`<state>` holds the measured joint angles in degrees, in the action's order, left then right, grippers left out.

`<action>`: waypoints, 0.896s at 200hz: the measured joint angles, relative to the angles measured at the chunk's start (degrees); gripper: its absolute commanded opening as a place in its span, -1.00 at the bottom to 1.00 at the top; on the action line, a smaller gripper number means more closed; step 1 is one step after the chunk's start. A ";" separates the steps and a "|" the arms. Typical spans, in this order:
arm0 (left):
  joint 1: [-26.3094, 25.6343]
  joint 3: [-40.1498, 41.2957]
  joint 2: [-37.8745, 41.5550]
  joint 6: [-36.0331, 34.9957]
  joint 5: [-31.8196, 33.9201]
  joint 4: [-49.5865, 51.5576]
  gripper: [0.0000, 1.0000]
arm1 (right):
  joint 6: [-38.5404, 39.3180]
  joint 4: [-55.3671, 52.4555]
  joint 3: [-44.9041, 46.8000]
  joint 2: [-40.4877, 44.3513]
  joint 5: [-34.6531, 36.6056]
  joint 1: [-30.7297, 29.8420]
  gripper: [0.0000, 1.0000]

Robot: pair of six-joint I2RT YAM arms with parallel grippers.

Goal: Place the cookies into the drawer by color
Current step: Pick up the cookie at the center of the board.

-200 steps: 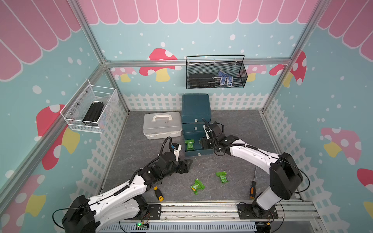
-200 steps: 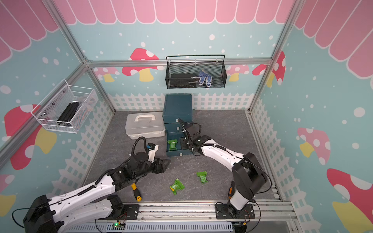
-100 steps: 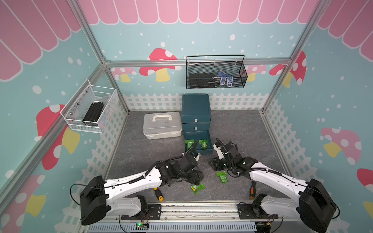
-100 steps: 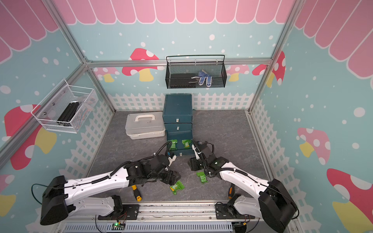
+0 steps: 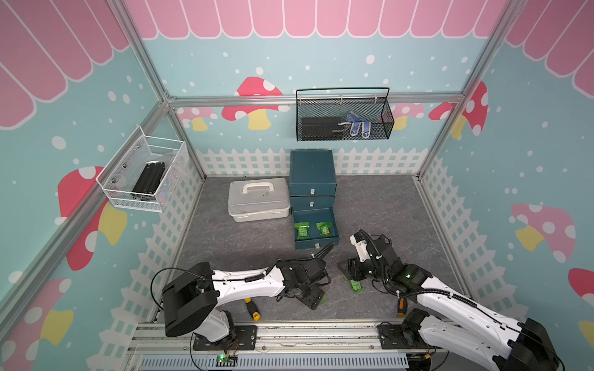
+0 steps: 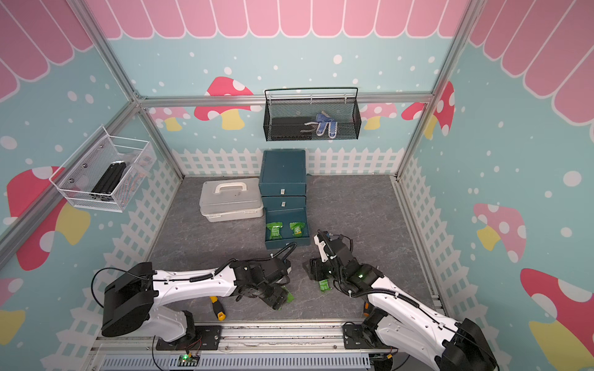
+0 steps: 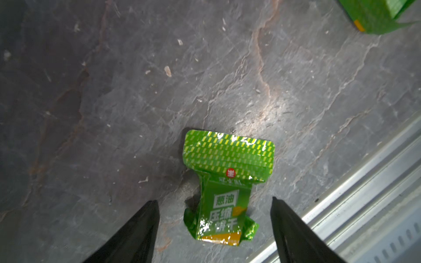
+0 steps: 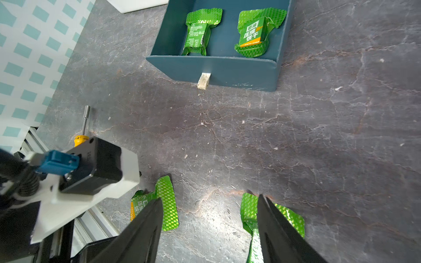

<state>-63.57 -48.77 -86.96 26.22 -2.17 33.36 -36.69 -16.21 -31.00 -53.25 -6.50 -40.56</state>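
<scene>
Green foil on grey slate floor (image 7: pixel 114 102). Left gripper (image 7: pixel 214 200) points down at the floor, jaws spread wide, nothing held. One green packet (image 7: pixel 225 182) lies flat below it: the printed end sits between the two fingertips with a clear gap on either side, and the wide crimped end reaches out past the tips. Right gripper (image 8: pixel 209 198) is low over the floor too, jaws parted, bare slate between the tips, nothing gripped. A second green packet (image 8: pixel 275 218) lies under one of its fingers and shows on both sides of it; contact cannot be told. In a top view this second packet pokes out just beside the right gripper, and only a sliver of the first shows at the left gripper's edge. Drawer cabinet (image 5: pixel 312 173) stands at the back fence, just beside a pale grey case (image 5: pixel 257 199). Its bottom drawer (image 5: pixel 316 245) is pulled out toward the arms and the two above are shut. Inside the open one, a left-hand packet (image 5: pixel 302 231) and a right-hand packet (image 5: pixel 324 228), both green, lie side by side and apart. Both grippers and both loose packets sit on the floor between the drawer front and the front rail. Yellow-handled screwdriver (image 5: pixel 252 310) lies near the rail beside the left arm.
</scene>
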 measured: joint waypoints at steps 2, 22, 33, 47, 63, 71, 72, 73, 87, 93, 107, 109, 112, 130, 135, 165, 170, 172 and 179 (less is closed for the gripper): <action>0.00 0.00 0.00 -0.09 -0.02 0.00 0.55 | 0.00 -0.04 0.00 -0.02 0.02 0.00 0.36; 0.00 0.00 0.00 -0.59 -1.36 0.04 0.45 | 0.02 -0.11 0.00 -0.35 0.37 0.00 0.36; 0.00 0.00 -0.13 -0.90 -1.75 0.11 0.39 | 0.02 -0.11 0.00 -0.57 0.52 0.00 0.36; 0.00 0.00 -0.39 -1.18 -2.16 0.22 0.34 | 0.04 -0.17 0.00 -0.70 0.66 0.00 0.36; 0.00 0.00 -0.48 -1.16 -2.38 0.48 0.29 | 0.09 -0.22 0.00 -0.68 0.87 0.00 0.36; 0.00 0.00 -0.48 -1.11 -2.36 0.57 0.24 | 0.17 -0.26 0.00 -0.66 1.07 0.00 0.36; 0.00 -0.02 -0.48 -1.16 -2.36 0.61 0.24 | 0.15 -0.28 0.00 -0.66 1.07 0.00 0.36; 0.00 -0.02 -0.48 -1.16 -2.36 0.66 0.23 | 0.17 -0.28 0.00 -0.66 1.09 0.00 0.36; 0.00 -0.02 -0.52 -1.05 -2.36 1.03 0.19 | 0.20 -0.35 0.00 -0.55 1.33 0.00 0.36; -0.07 -0.02 -0.68 -0.98 -2.36 1.14 0.18 | 0.20 -0.35 0.00 -0.46 1.46 0.00 0.36; -0.33 -0.17 -1.55 -0.98 -2.23 1.38 0.14 | 0.22 -0.37 0.00 -0.31 1.60 0.00 0.36; -0.35 -0.22 -1.73 -0.98 -2.14 1.42 0.13 | 0.22 -0.37 0.00 -0.26 1.64 0.00 0.36; -0.39 -0.31 -2.03 -0.96 -2.12 1.55 0.13 | 0.24 -0.35 0.00 -0.24 1.68 0.00 0.36; -0.63 -0.52 -3.39 -0.98 -1.86 1.88 0.03 | 0.24 -0.37 0.02 -0.24 1.95 0.00 0.36; -0.63 -0.57 -3.63 -1.01 -1.77 1.97 0.02 | 0.24 -0.39 0.02 -0.24 1.99 0.00 0.36; -0.66 -1.42 -4.66 -0.96 -1.36 2.23 -0.03 | 0.42 -0.42 0.02 -0.24 2.34 0.00 0.37; -0.66 -1.57 -4.87 -0.96 -1.27 2.19 -0.05 | 0.42 -0.42 0.02 -0.24 2.36 0.00 0.37; -0.66 -1.66 -4.98 -0.94 -1.27 2.19 -0.07 | 0.44 -0.42 0.02 -0.24 2.38 0.00 0.37; -0.66 -1.95 -5.27 -0.96 -1.25 2.19 -0.08 | 0.44 -0.42 0.02 -0.24 2.45 0.00 0.38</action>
<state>-64.23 -50.72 -92.23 25.26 -3.42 35.55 -36.25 -16.62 -30.98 -53.49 -4.05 -40.56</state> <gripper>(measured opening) 0.474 0.685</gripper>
